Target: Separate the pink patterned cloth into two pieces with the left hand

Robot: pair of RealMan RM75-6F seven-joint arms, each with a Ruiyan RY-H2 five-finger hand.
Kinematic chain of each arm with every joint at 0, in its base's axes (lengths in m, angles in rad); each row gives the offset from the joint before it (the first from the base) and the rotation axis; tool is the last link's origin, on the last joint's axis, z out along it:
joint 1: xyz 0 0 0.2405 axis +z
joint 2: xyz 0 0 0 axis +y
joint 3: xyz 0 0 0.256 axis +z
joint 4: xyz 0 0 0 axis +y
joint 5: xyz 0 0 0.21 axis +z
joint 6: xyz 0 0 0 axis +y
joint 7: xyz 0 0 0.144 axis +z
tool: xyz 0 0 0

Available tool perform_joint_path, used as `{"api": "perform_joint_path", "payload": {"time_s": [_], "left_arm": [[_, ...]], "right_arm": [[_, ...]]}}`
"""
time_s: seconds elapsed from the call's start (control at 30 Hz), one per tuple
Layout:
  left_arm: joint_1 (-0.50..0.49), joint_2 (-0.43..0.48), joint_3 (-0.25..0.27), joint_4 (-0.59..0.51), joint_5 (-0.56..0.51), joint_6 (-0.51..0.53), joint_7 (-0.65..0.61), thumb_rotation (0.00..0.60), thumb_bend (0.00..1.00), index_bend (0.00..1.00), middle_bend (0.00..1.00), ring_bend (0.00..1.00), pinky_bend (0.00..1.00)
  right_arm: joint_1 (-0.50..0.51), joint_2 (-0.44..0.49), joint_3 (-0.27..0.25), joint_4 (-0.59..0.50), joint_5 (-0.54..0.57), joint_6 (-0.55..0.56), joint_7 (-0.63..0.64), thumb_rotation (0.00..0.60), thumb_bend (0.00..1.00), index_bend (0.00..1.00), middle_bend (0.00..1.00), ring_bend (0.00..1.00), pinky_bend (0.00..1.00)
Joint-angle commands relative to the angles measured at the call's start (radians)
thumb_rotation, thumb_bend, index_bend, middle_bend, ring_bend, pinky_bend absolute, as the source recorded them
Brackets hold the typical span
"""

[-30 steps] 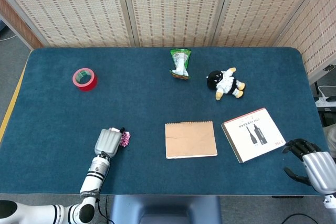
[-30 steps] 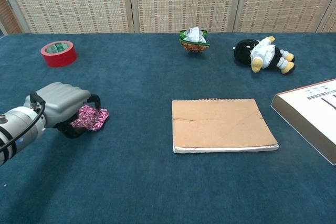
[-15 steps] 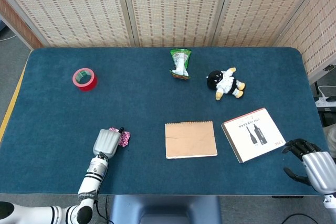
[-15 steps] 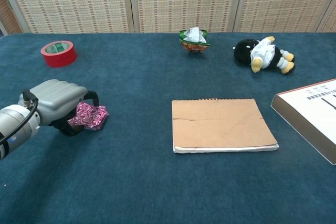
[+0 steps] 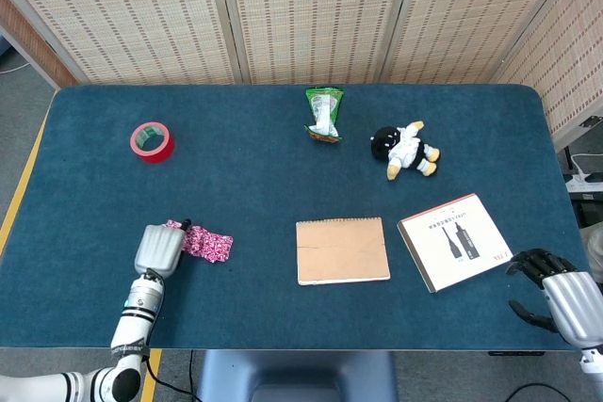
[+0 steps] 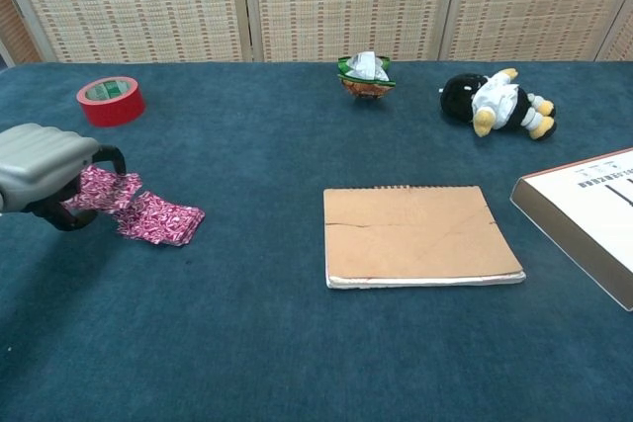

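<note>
Lower left of the head view: grey five-finger left hand (image 5: pixel 159 249) low over the dark blue felt-covered table (image 5: pixel 283 176), knuckles up. Its fingers (image 6: pixel 97 156) are curled down onto the left end of the pink patterned cloth (image 5: pixel 205 243); looks like a grip, though the contact itself is hidden under the palm.

Cloth lies drawn out in a band, long axis running left-right across the frame. In the chest view, the cloth (image 6: pixel 138 208) sits at mid left: one portion tucked under the hand, the other flat on the table, just right of it. The two portions seem to overlap or touch at the middle; cannot tell whether they are already free of each other.

Key relation: the loose portion lies to the right of the fingers, along the band's axis. Judgement: pulling further toward the left frame edge, along that axis, would part them.

Right hand (image 5: pixel 558 297) in the lower right corner of the head view, well apart, fingers loosely bent, holding nothing.
</note>
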Motion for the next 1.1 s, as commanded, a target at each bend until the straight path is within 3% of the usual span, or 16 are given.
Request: {"api": "perform_joint_path", "payload": {"time_s": [0.03,0.37,0.6,0.83,1.1], "left_arm": [[0.012,0.026,-0.006,0.028,-0.007,-0.008,-0.018,0.600,0.37,0.38,1.00,1.00,1.00],[0.029,0.075,-0.016,0.098,-0.028,-0.051,-0.065,0.600,0.37,0.38,1.00,1.00,1.00],[0.043,0.064,0.002,0.242,-0.036,-0.158,-0.149,0.600,0.37,0.37,1.00,1.00,1.00],[0.047,0.032,0.000,0.317,-0.019,-0.195,-0.190,0.600,0.37,0.27,1.00,1.00,1.00],[0.052,0.023,-0.007,0.320,-0.026,-0.199,-0.171,0.600,0.37,0.17,1.00,1.00,1.00]], "right_arm": [[0.001,0.000,0.000,-0.002,0.001,-0.003,-0.003,0.600,0.12,0.43,0.31,0.24,0.38],[0.003,-0.001,0.000,-0.006,0.004,-0.010,-0.011,0.600,0.12,0.43,0.31,0.24,0.38],[0.002,-0.004,-0.002,-0.006,0.002,-0.011,-0.020,0.600,0.12,0.44,0.31,0.24,0.38],[0.001,-0.004,-0.001,-0.004,0.002,-0.007,-0.016,0.600,0.12,0.43,0.31,0.24,0.38],[0.002,-0.004,-0.002,-0.004,0.000,-0.008,-0.015,0.600,0.12,0.43,0.31,0.24,0.38]]}}
